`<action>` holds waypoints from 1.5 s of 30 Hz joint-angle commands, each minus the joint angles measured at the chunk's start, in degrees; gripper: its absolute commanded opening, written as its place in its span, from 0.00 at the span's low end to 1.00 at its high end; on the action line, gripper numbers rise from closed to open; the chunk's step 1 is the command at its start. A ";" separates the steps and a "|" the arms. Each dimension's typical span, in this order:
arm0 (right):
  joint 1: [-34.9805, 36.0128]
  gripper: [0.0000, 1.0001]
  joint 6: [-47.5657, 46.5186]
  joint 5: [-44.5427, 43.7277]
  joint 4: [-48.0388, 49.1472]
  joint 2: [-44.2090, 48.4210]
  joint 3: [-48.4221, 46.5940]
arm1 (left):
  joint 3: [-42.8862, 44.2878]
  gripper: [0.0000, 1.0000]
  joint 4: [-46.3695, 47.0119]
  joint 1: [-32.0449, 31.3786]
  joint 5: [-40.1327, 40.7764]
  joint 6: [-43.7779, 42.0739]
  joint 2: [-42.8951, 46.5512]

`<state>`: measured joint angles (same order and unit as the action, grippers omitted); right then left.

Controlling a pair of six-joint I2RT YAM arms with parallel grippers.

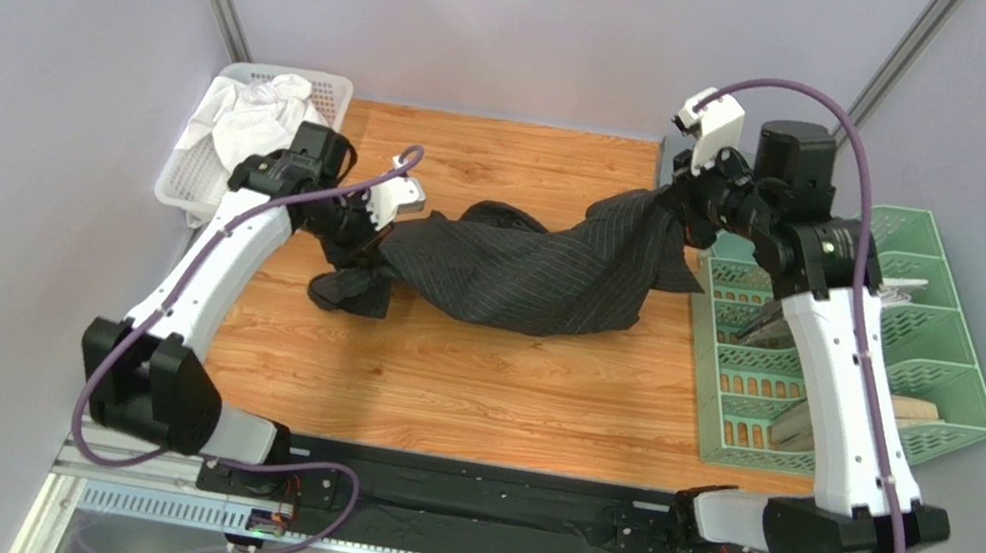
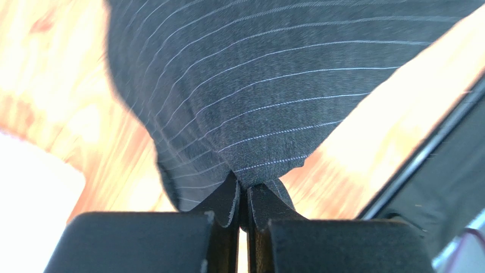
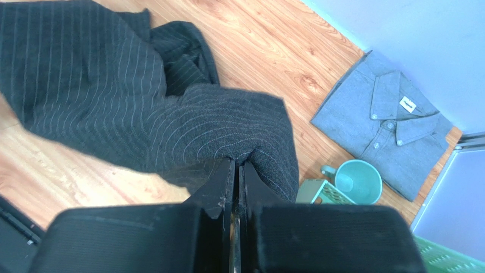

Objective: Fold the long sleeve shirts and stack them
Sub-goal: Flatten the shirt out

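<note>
Two end effectors [image 2: 243, 187] [image 3: 235, 166] clamp one black shirt [image 1: 528, 275]; one grey shirt [image 3: 370, 116] lies folded.

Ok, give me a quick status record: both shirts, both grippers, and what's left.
black shirt: unfolded, bunched, stretched over the table between both grippers
grey shirt: folded, flat on the table by the wall, collar up
left gripper: shut on black shirt
right gripper: shut on black shirt
left to do: fold black shirt; stack not yet made
surroundings: basket with white cloth at left, green rack at right
</note>
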<state>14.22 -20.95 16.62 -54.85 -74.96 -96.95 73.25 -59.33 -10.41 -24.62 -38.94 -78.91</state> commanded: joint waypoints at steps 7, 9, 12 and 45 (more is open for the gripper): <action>0.11 0.00 2.84 -8.98 11.70 -17.42 -11.85 | 16.04 0.00 -5.71 4.26 -3.68 5.10 -17.51; 0.02 0.00 2.67 -6.00 11.09 -14.70 -11.60 | 14.21 0.00 -5.62 4.18 -3.50 3.35 -14.97; 0.11 0.00 2.23 -0.55 7.84 -9.01 -8.27 | 8.24 0.00 -6.32 2.78 -2.63 0.63 -9.08; -1.30 0.83 -5.51 -3.87 6.24 -16.79 30.41 | -6.82 0.74 1.23 1.71 2.65 0.44 -2.29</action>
<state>13.17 -27.14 16.93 -55.88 -88.99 -63.70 62.78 -60.47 -9.28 -20.86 -40.66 -79.44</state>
